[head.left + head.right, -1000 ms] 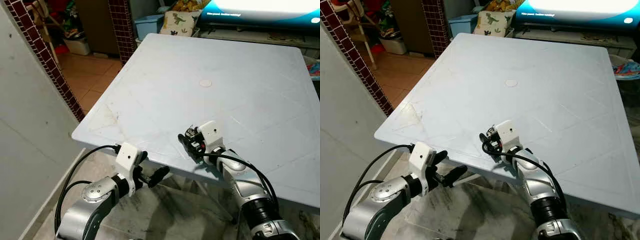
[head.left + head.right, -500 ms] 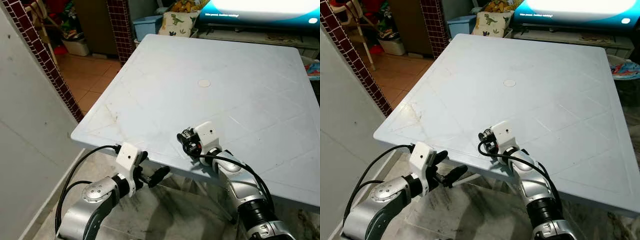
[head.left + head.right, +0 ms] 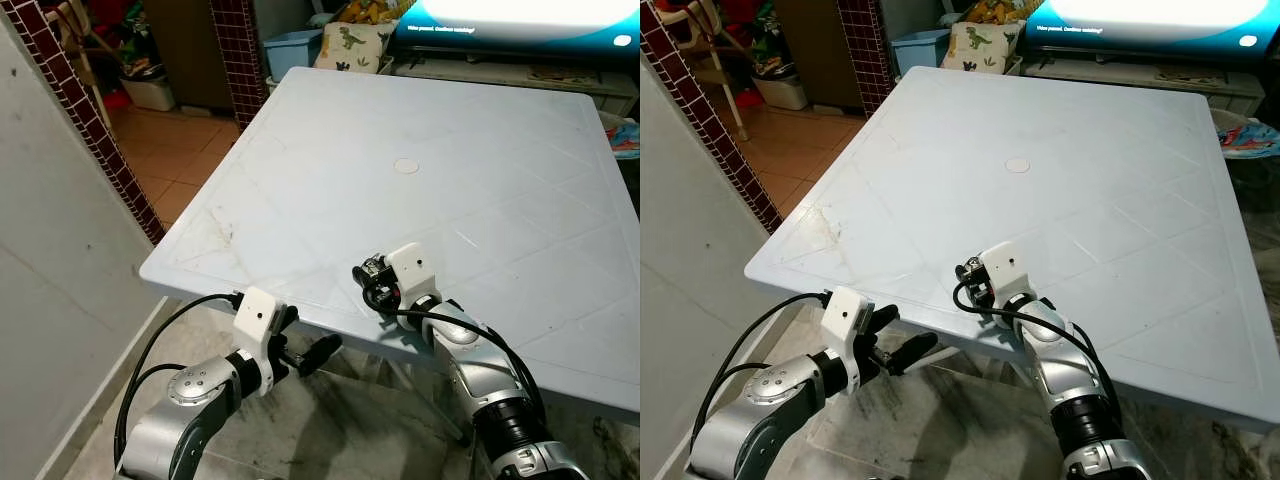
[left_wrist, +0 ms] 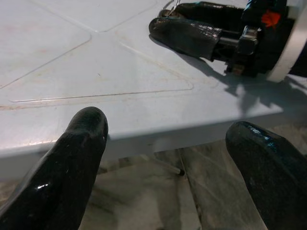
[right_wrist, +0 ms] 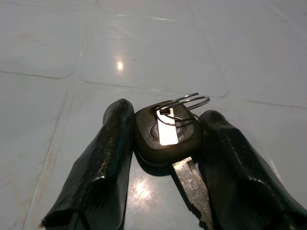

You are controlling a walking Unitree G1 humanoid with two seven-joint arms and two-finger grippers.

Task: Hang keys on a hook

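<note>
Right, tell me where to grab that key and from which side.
Grip the key by its thick black head, squeezing across the two sides, coming in low along the table. The right tool already brackets the head; the thin blade and wire ring offer poorer purchase.

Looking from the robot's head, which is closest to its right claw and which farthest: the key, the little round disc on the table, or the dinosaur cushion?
1. Key: pinched in the right claw, at the table's near edge.
2. Round disc: mid-table, straight ahead.
3. Dinosaur cushion: past the table's far edge, ahead and leftward.
</note>
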